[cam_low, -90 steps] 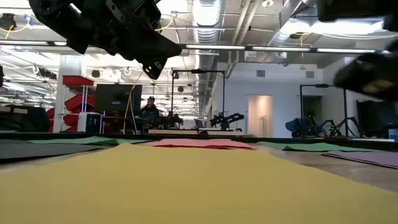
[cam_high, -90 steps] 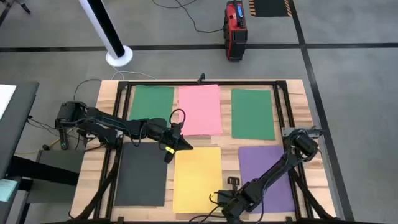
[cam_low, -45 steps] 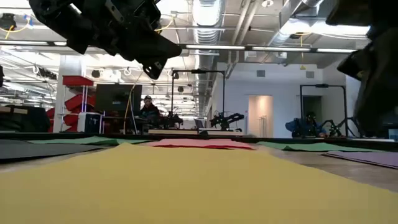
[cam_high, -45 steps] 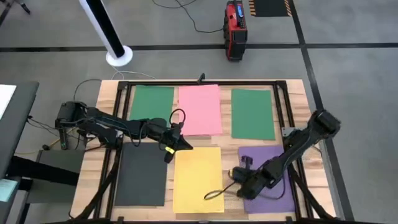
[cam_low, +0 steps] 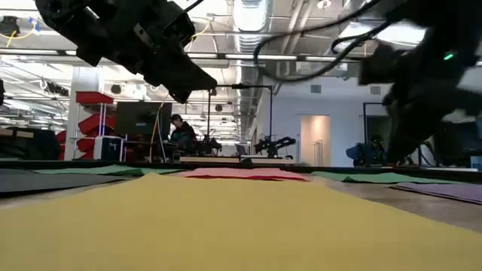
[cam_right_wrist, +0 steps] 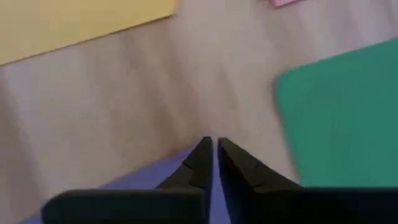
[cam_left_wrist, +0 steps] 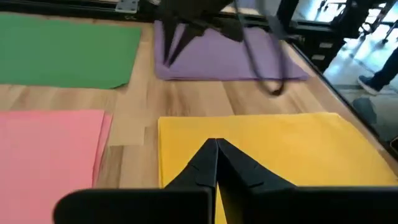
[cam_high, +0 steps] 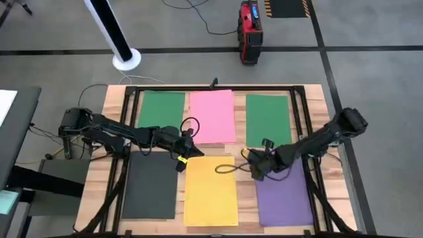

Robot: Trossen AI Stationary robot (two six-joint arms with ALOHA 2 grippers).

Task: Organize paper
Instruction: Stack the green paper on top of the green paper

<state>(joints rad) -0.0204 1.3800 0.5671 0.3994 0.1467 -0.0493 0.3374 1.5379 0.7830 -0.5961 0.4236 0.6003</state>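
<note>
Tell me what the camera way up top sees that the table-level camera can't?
Only the high view shows the whole table, the dark grey sheet in full and the red box on the floor. Only the low view shows a person seated far behind. Both show the yellow sheet, the pink sheet and both arms.

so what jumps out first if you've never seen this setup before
Six coloured sheets laid in two rows on the wooden table: green, pink and green at the back, dark grey, yellow and purple in front. Both dark arms reach toward the middle, the left gripper shut at the yellow sheet's back corner, the right gripper shut at the purple sheet's back edge.
</note>
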